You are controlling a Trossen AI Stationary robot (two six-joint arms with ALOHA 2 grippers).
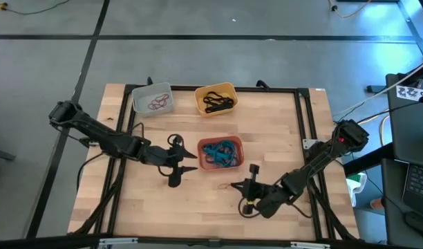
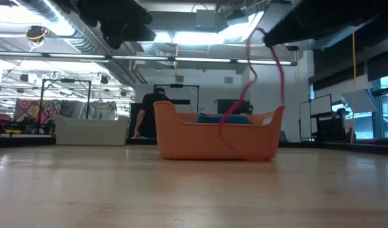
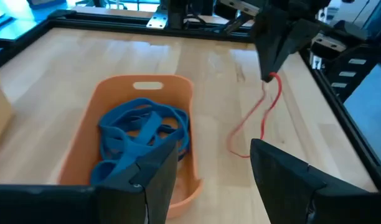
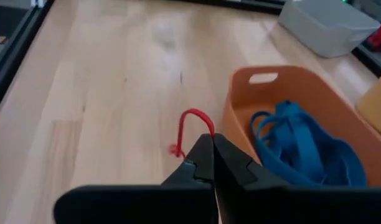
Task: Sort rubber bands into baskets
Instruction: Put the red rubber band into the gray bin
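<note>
Where the right tool (image 4: 212,149) pinches it, the red band (image 3: 256,121) dangles thin.

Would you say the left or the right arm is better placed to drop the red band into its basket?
Left: the grey-white basket with the red bands is on its side, though the right gripper is already shut on the red band, while the left gripper hangs open, empty, beside the salmon basket.

Right gripper (image 4: 210,149) pinches red rubber band (image 4: 193,124) beside salmon basket (image 4: 240,106) (blue bands (image 4: 302,146) inside, seemingly)
</note>
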